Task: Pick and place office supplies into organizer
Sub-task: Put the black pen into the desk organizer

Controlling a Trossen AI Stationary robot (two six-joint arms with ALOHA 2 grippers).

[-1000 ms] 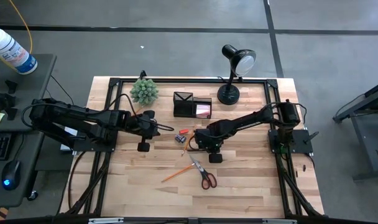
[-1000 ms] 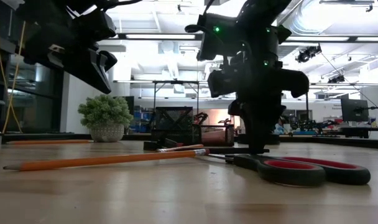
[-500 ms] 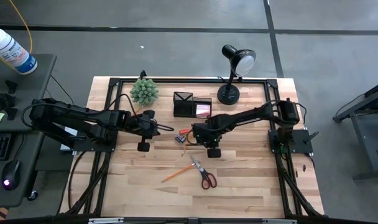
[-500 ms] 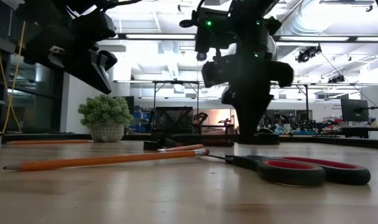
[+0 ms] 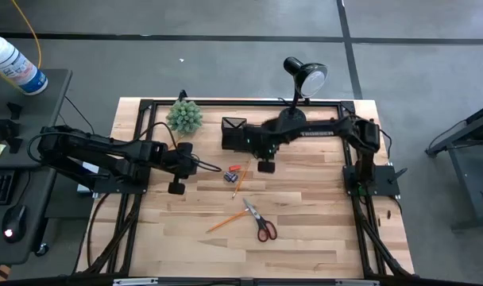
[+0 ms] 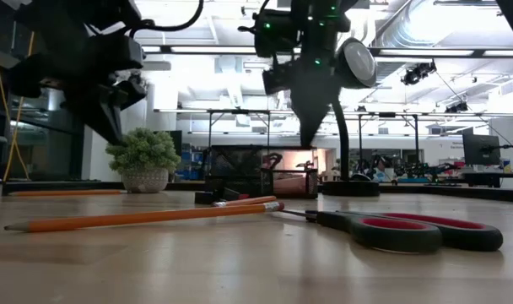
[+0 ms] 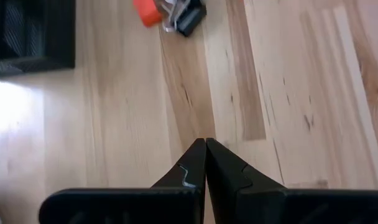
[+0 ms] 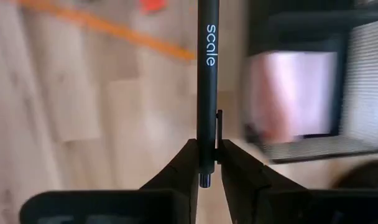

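My right gripper (image 5: 256,144) hovers at the black organizer (image 5: 243,133), shut on a black pen (image 8: 207,68) marked "scale". A pink sticky-note pad (image 8: 293,93) lies in the organizer's lower compartment. My left gripper (image 7: 205,144) is shut above bare wood, left of the small orange and dark bits (image 5: 232,173). Red-handled scissors (image 5: 262,223) lie flat near the table's middle. One orange pencil (image 5: 220,225) lies beside them and a second (image 8: 114,31) lies near the bits. My right gripper pinches the pen between its two fingers near the clip end (image 8: 207,163). The pen lies across the fingers and sticks out to one side. In the low view the fingers point down from above and the pen (image 6: 306,135) lies across them, clear of the table.
A green spiky plant ball (image 5: 184,116) stands left of the organizer. A black desk lamp (image 5: 299,87) stands to its right at the far edge. A black frame (image 5: 138,143) borders the table. Bare wood (image 5: 305,238) lies toward the near edge.
My right gripper, holding the pen, has risen and swung from the table's middle toward the far edge, ending at the organizer. My left gripper has drawn back a little toward the table's left. The scissors, pencils and bits have not moved.
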